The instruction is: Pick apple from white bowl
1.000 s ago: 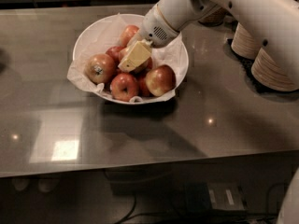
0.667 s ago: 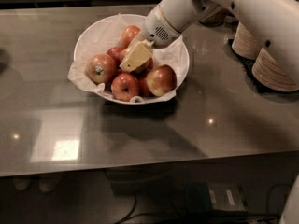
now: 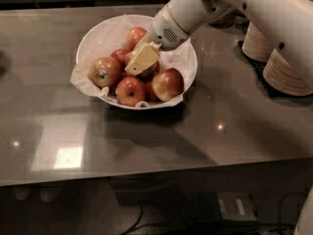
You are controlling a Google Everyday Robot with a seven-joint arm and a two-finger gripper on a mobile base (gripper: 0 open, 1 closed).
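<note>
The white bowl (image 3: 188,58) stands at the back middle of the grey table, lined with crumpled white paper and holding several apples. An apple (image 3: 167,83) with a pale yellow-gold side lies at the bowl's front right. An apple with a small whitish sticker (image 3: 104,71) lies at the left, and a smaller deep-red one (image 3: 130,90) at the front. My gripper (image 3: 142,60) reaches down from the upper right into the middle of the bowl. Its cream tip sits among the apples, just left of the pale one, and hides what is under it.
Stacks of small beige paper bowls (image 3: 287,70) stand on a dark mat at the right edge, under my arm (image 3: 254,4). The table's front edge (image 3: 146,177) runs across the lower part of the view, with cables on the floor below.
</note>
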